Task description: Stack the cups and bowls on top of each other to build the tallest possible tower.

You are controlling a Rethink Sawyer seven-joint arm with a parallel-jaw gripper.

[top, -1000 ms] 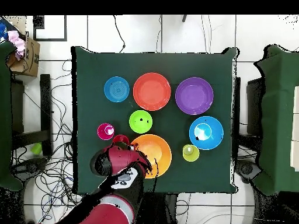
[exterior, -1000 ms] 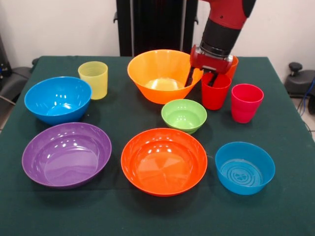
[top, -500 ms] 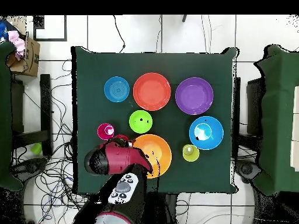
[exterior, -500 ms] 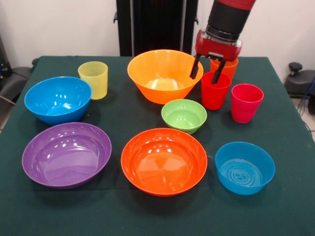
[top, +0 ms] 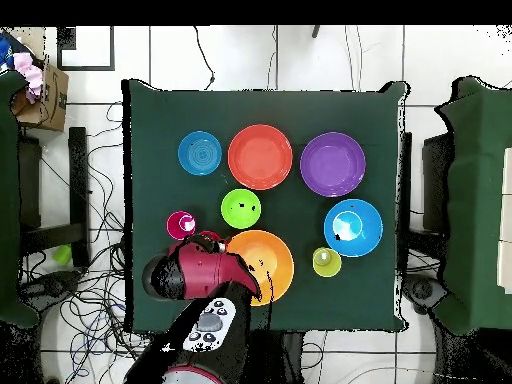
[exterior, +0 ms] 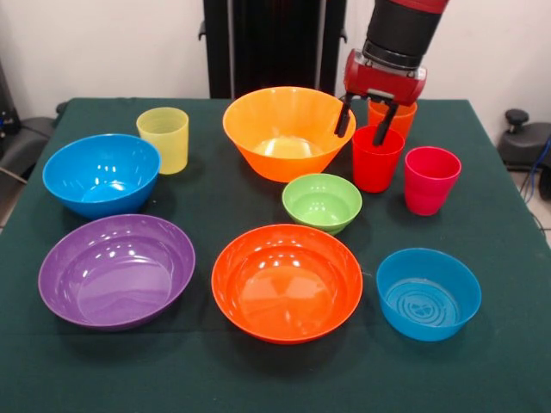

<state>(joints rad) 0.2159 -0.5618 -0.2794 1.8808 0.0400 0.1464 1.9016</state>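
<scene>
While the tool (exterior: 363, 126) hung spread above the red cup's (exterior: 376, 160) rim, gripping nothing, that cup stood on the green desk (exterior: 516, 258) between the large yellow-orange bowl (exterior: 284, 132) and the pink cup (exterior: 430, 180). Just behind the red one stood the orange cup (exterior: 398, 115), and no cup or bowl was stacked.

Your arm comes down into the front view from the top edge, its black wrist section ending in a red block from which the hand (exterior: 364, 127) hangs with two dark fingers (exterior: 343, 119) pointing down and set apart, nothing gripped between them. From overhead you see the arm reaching up from the bottom of the picture, its grey and black link leading to the bulky red wrist, which covers the hand (top: 205, 243) almost wholly. The hand hangs upright, fingertips lowest, clear of the surface (exterior: 508, 258).
</scene>
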